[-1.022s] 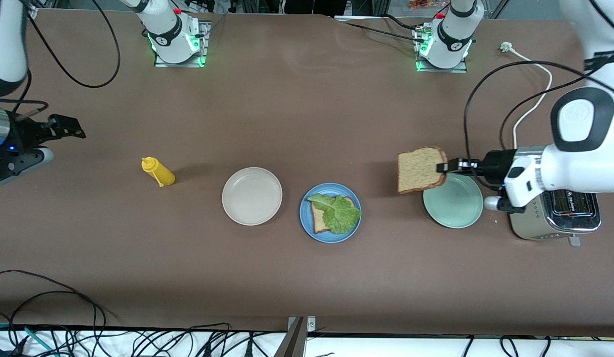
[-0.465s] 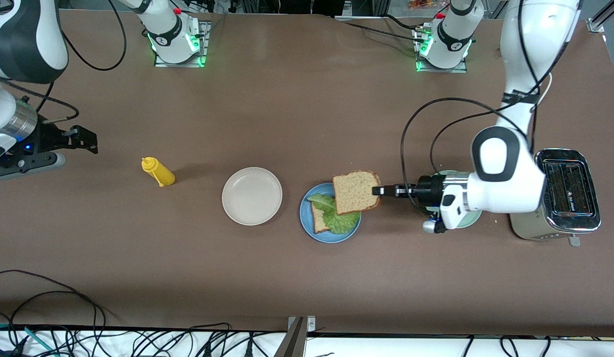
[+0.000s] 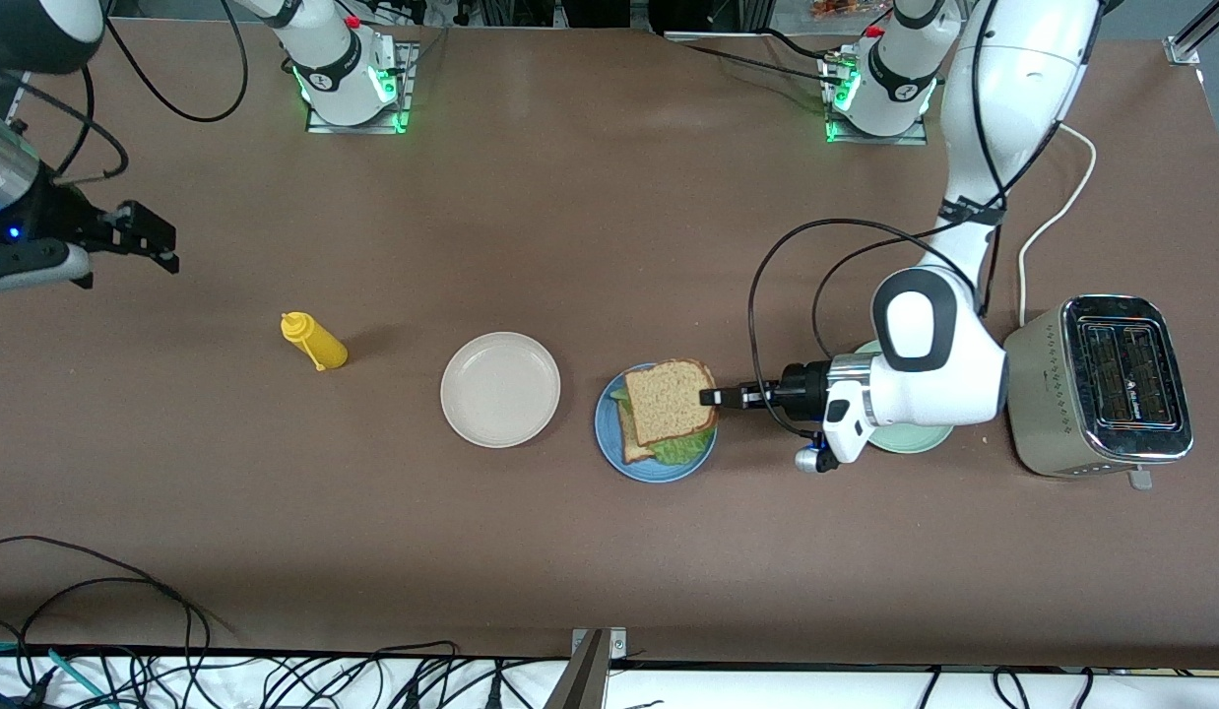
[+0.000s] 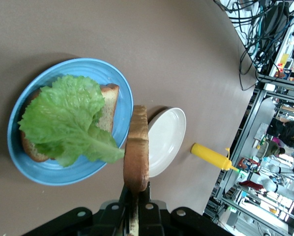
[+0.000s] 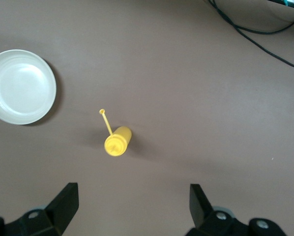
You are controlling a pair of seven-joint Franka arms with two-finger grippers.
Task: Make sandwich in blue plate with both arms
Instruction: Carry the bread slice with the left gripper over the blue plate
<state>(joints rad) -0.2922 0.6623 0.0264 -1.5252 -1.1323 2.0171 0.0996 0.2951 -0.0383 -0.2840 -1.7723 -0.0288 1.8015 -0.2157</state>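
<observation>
Front view: left gripper [image 3: 709, 397] clamps the top slice [image 3: 673, 400] over the lettuce [image 3: 680, 450] and bottom slice [image 3: 632, 446] on the blue plate [image 3: 655, 468], perhaps not touching; white plate [image 3: 500, 389] beside; toaster [image 3: 1101, 385] near; right gripper [image 3: 157, 241] waits, fingers wide, empty, above the mustard [image 3: 314, 341].

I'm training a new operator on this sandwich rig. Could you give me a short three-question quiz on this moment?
1. True or false: the left gripper is shut on the top bread slice.
2. What covers the lower bread slice on the blue plate?
A. lettuce leaf
B. cheese
C. nothing
3. Which thing stands nearest the right arm's end of the table?

Key:
1. True.
2. A.
3. The yellow squeeze bottle; the open right gripper waits near it.
</observation>
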